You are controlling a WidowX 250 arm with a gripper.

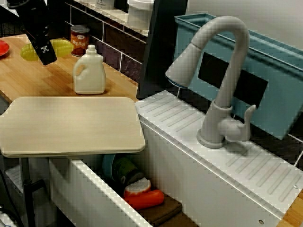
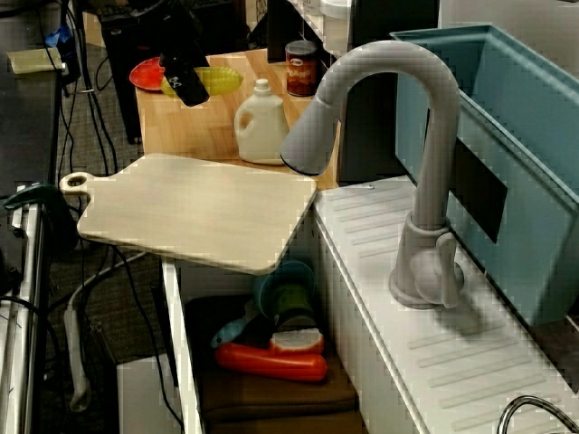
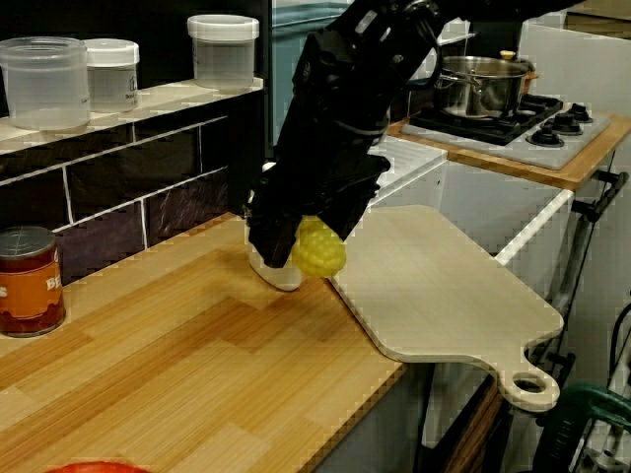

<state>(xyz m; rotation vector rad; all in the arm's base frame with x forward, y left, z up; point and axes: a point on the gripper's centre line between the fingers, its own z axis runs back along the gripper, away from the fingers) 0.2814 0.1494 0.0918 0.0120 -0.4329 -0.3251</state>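
Note:
In the view from the counter's end, my black gripper (image 3: 314, 236) hangs above the wooden counter (image 3: 197, 384). A yellow bumpy corn cob (image 3: 319, 250) sits at its tip, held clear of the wood. Just behind it shows the base of a white bottle (image 3: 274, 276). In the high view over the sink, the gripper (image 1: 45, 53) overlaps the yellow corn (image 1: 64, 47), and the white bottle (image 1: 89, 72) stands to its right. The view along the sink shows the gripper (image 2: 187, 86) in front of the same corn (image 2: 220, 80). The corn is visible in both sink views.
A pale cutting board (image 1: 71, 125) juts from the counter over the sink. A red can (image 1: 79, 40) stands by the tiled wall, and a red plate (image 2: 145, 72) lies beside the corn. The grey faucet (image 1: 222, 71) rises to the right. Toy food lies in the sink (image 2: 271, 357).

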